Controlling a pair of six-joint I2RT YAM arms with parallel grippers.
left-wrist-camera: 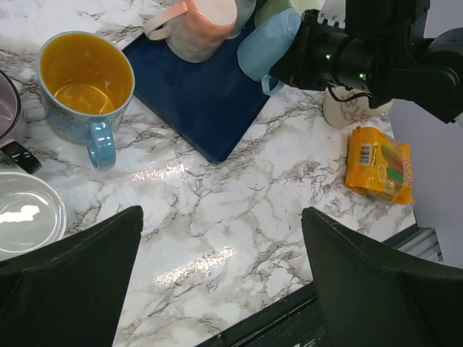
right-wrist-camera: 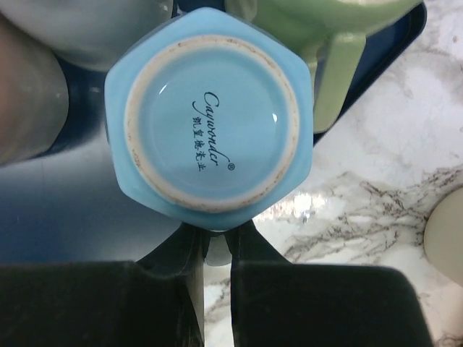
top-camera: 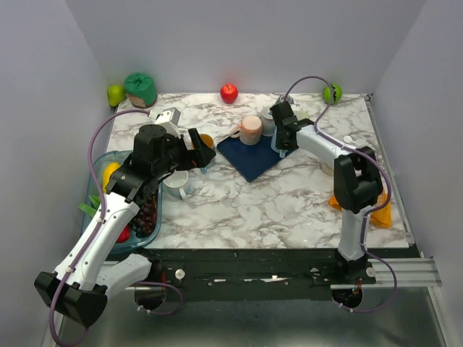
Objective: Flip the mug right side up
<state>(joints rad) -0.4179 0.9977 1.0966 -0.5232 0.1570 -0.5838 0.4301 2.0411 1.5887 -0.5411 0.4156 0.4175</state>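
The light blue mug (right-wrist-camera: 210, 119) is standing upside down on the blue mat (top-camera: 249, 159), at the mat's right edge, with its printed base facing up toward the right wrist camera. The right gripper (right-wrist-camera: 215, 246) is reaching down at the mat's right edge, and its jaws are closing narrowly on a thin pale strip just below the mug's base, which appears to be the mug's handle; the fingers (right-wrist-camera: 249, 278) are sitting nearly together with only that strip between them. The left gripper (left-wrist-camera: 221, 217) is hovering over the marble table (top-camera: 289, 210) to the front left of the mat, with its jaws standing wide apart and holding nothing. A pink mug (left-wrist-camera: 206, 25) is resting on the far part of the mat, just beside the light blue mug. A green mug (right-wrist-camera: 318, 22) is sitting at the mat's far right edge, touching or nearly touching the light blue mug. A yellow-lined mug (left-wrist-camera: 83, 79) is standing upright on the table just off the mat's left side. An orange packet (left-wrist-camera: 380, 163) is lying on the table well to the right of the mat.
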